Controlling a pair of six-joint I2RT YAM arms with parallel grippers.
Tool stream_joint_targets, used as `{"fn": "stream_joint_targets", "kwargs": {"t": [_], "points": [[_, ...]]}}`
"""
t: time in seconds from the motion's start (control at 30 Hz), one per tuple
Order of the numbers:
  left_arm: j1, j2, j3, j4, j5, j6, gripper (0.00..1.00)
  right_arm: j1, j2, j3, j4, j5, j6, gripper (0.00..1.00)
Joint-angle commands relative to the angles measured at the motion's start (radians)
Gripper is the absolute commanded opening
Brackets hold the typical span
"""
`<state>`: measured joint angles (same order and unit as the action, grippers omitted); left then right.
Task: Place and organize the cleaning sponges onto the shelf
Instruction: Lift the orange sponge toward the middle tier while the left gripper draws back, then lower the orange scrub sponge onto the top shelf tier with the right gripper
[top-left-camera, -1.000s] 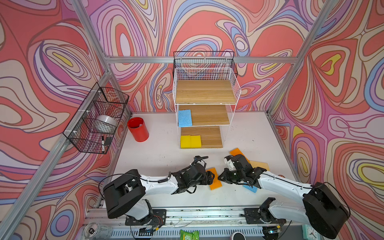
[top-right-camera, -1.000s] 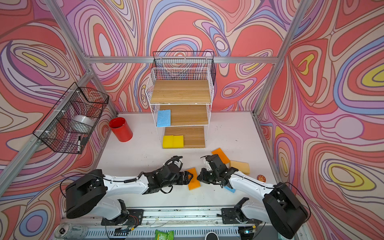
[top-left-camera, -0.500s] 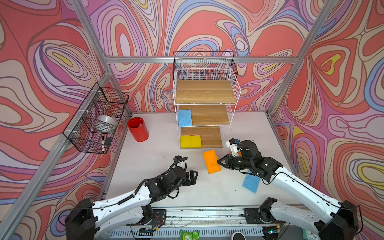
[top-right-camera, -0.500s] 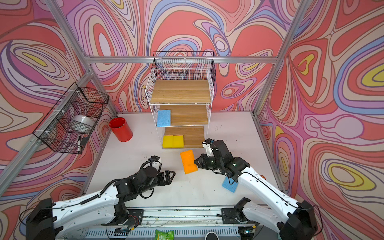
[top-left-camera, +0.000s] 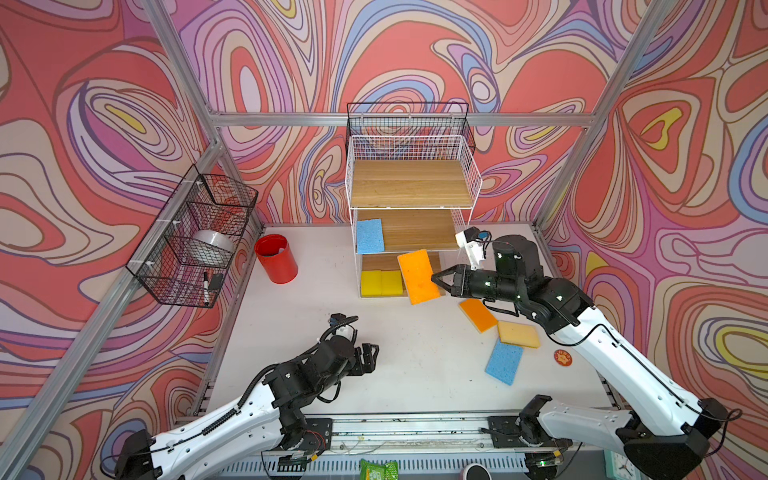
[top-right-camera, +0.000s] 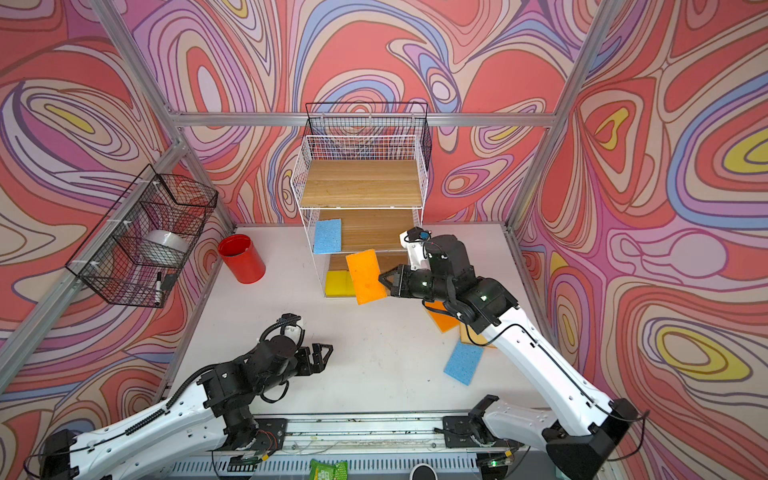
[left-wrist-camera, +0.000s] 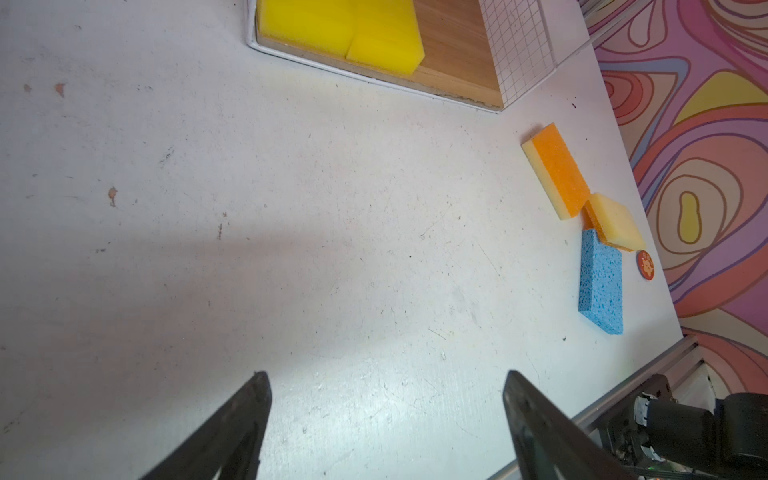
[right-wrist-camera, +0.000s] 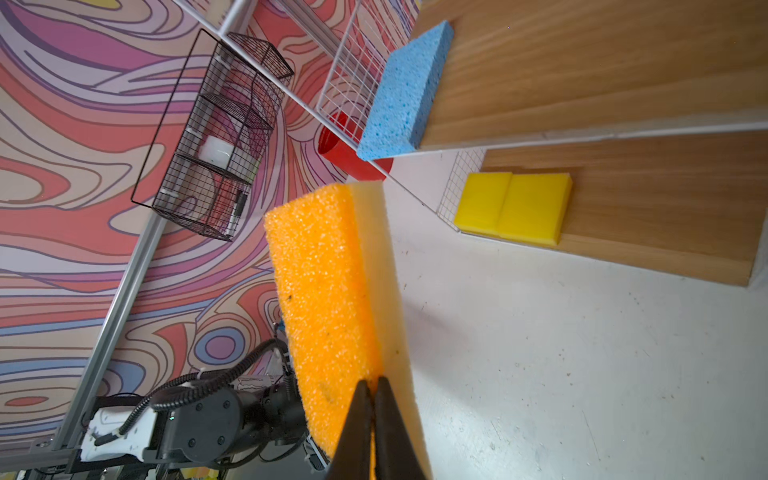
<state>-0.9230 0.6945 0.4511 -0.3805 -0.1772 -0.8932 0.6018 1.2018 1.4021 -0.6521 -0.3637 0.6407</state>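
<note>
In both top views the right fingers (top-left-camera: 442, 279) (top-right-camera: 388, 280) clench one edge of an orange sponge (top-left-camera: 417, 276), holding it tilted in the air. Just past it stands the shelf (top-left-camera: 473, 183): two yellow sponges (top-left-camera: 381, 282) lie on its bottom board, a blue sponge (top-left-camera: 370, 236) on the middle board. Behind those fingers, beside the arm, a second orange sponge (top-left-camera: 478, 315), a pale-topped sponge (top-left-camera: 518, 334) and a second blue sponge (top-left-camera: 504, 361) lie on the tabletop (top-left-camera: 311, 299). The left fingers (top-left-camera: 375, 351) are spread, empty, well apart from every sponge.

Left wrist view: the spread fingers (left-wrist-camera: 245, 419) have tabletop between them; the three loose sponges lie well ahead, to one side.

Right wrist view: the fingers (right-wrist-camera: 365, 419) pinch the orange sponge (right-wrist-camera: 324, 299); ahead sit the yellow sponges (right-wrist-camera: 515, 208) and blue sponge (right-wrist-camera: 403, 95).
</note>
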Motion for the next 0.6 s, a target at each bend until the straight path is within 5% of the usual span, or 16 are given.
{"fn": "stream_joint_targets", "kwargs": {"t": [0.0,0.57], "points": [[0.009,-0.009,0.038,-0.051,-0.018,0.020,0.89,0.000,0.052,0.098,-0.023,-0.007,-0.030,0.00],[0.013,-0.065,-0.011,-0.063,-0.022,0.000,0.89,0.010,0.308,0.484,0.054,-0.014,-0.048,0.00]]}}
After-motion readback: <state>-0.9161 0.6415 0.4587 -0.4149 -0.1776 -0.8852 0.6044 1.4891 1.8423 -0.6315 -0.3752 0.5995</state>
